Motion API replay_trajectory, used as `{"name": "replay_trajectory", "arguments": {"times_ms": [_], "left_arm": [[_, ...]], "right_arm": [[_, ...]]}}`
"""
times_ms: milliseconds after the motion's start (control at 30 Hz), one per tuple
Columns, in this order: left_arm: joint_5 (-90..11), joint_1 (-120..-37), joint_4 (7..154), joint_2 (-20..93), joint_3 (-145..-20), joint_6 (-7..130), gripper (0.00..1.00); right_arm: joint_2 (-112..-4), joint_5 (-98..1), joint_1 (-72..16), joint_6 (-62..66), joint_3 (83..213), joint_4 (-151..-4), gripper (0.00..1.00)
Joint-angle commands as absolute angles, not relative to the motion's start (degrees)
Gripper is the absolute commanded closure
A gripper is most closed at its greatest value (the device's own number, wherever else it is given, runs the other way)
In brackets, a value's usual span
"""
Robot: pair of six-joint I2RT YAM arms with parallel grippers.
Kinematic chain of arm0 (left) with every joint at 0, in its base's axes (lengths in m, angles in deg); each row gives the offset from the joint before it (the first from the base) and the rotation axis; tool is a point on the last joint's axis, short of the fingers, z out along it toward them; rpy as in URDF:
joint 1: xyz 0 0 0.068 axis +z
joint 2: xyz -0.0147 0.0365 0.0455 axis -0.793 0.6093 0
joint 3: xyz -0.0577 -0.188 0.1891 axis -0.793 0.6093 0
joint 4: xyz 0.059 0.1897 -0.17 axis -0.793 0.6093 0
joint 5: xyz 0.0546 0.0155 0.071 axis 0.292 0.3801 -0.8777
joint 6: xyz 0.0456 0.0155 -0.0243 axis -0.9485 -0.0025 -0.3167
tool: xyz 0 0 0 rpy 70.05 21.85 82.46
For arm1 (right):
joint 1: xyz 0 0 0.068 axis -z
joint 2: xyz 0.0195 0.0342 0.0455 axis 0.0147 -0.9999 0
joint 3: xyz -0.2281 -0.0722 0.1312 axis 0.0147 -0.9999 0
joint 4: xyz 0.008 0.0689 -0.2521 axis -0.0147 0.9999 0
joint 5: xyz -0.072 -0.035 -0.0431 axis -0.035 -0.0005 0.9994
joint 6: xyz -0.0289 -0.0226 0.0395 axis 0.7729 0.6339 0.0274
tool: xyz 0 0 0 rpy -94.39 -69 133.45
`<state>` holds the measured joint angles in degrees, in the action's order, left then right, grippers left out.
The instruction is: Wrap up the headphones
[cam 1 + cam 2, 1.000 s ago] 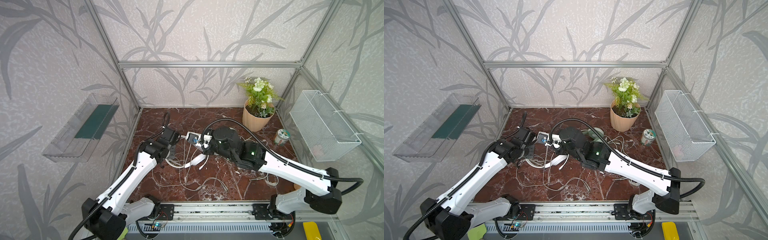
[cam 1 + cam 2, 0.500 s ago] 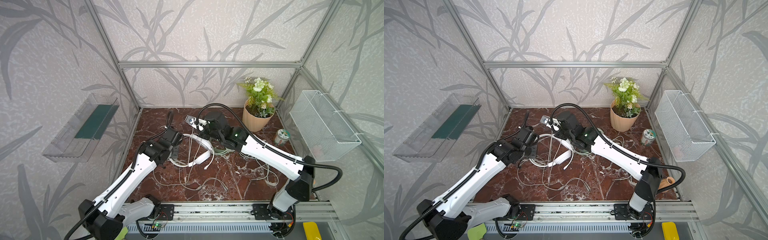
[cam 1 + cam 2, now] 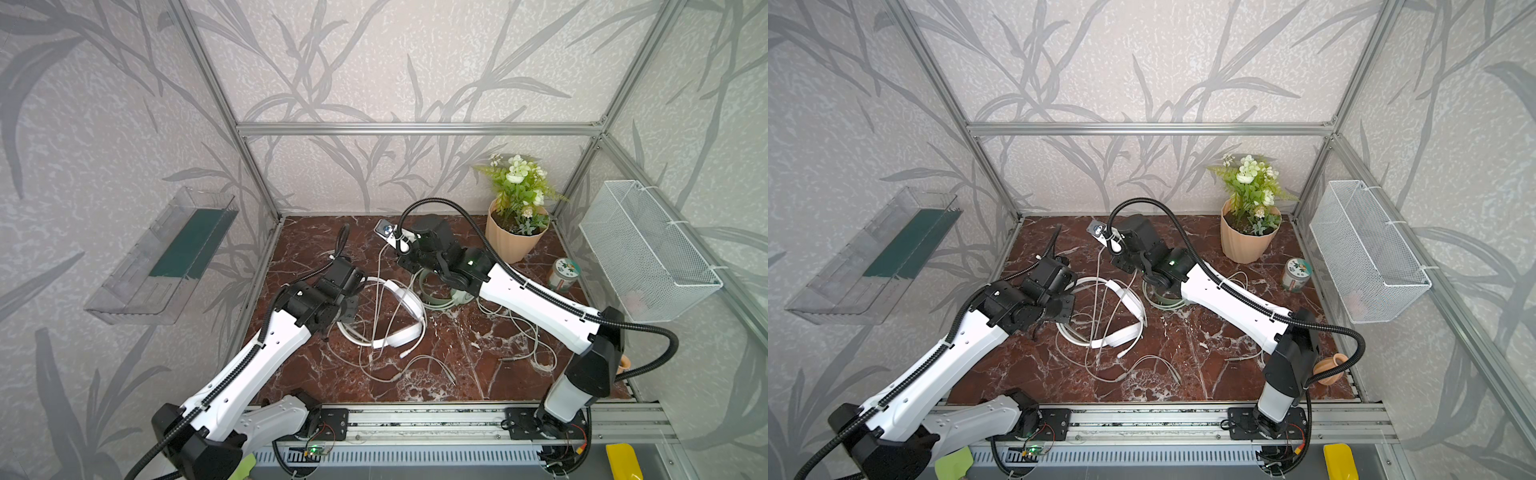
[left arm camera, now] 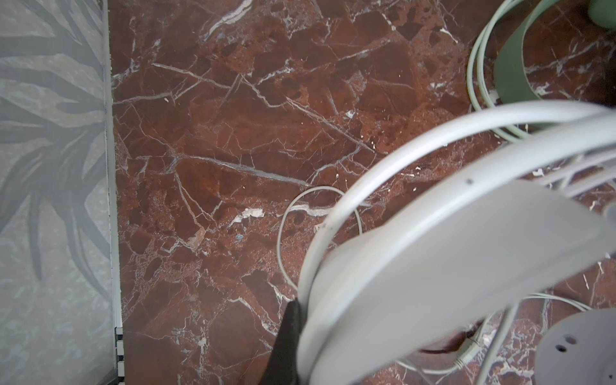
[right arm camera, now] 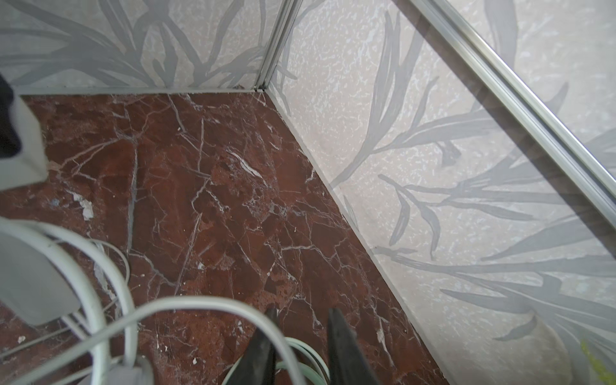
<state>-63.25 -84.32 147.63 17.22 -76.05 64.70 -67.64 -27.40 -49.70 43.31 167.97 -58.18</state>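
The white headphones [image 3: 401,309] [image 3: 1121,305] lie at the floor's middle. My left gripper [image 3: 353,297] [image 4: 300,310] is shut on their headband at its left end; one dark finger [image 4: 288,333] shows against the white band [image 4: 433,266], the other is hidden. Their thin cable [image 3: 380,291] [image 5: 200,305] rises and hangs over one finger [image 5: 263,346] of my right gripper [image 3: 409,266] [image 5: 302,313]. That gripper stands open above the mint green headphones [image 3: 432,291] [image 5: 310,358], the white cable between its jaws. My right arm covers most of the mint set.
A potted plant [image 3: 515,237] stands at the back right, a tin can [image 3: 563,274] beside it. A wire basket [image 3: 640,249] hangs on the right wall, a clear shelf [image 3: 166,257] on the left. Loose cable [image 3: 415,365] sprawls toward the front; a clay pot [image 3: 1329,368] sits behind the right arm's base.
My right gripper pulled back from the centre toward the rear wall, drawing the white cable up, and its jaws have parted. The white headband has shifted. My left gripper has barely moved.
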Motion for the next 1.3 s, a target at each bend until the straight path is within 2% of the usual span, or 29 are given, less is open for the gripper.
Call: {"name": "replay_trajectory", "arguments": {"times_ms": [0,300,367,533,800,933,1067,1233,1267], "left_arm": [[-58.20,-84.60,149.36,15.52,-79.76,64.29,1.00],[-58.21,-84.63,155.70,16.53,-83.58,64.82,1.00],[-58.77,-84.57,156.39,16.19,-84.14,64.66,1.00],[-54.19,-84.61,155.62,13.60,-85.39,63.72,1.00],[-49.47,-84.67,155.84,10.48,-88.48,63.94,1.00],[-49.46,-84.69,156.35,10.16,-89.09,63.70,1.00],[-53.40,-84.63,158.04,11.48,-88.99,63.85,1.00],[-53.97,-84.65,157.87,12.17,-88.36,64.20,1.00],[-53.71,-84.68,157.58,11.92,-88.45,64.21,1.00]], "right_arm": [[-65.57,-28.69,-49.25,38.92,169.56,-59.47,0.70],[-65.86,-20.21,-47.06,37.48,168.76,-58.55,0.70],[-65.31,-19.01,-45.50,36.30,167.76,-60.12,0.66],[-67.30,-19.37,-39.96,32.16,171.73,-57.46,0.64],[-72.06,-21.74,-36.56,31.59,174.75,-57.27,0.48],[-73.92,-25.84,-36.15,30.01,178.91,-54.32,0.47],[-70.16,-35.51,-36.41,27.06,176.54,-57.48,0.51],[-66.48,-39.62,-38.52,27.60,175.41,-57.63,0.73],[-65.64,-40.20,-39.15,27.61,175.09,-57.25,0.74]]}}
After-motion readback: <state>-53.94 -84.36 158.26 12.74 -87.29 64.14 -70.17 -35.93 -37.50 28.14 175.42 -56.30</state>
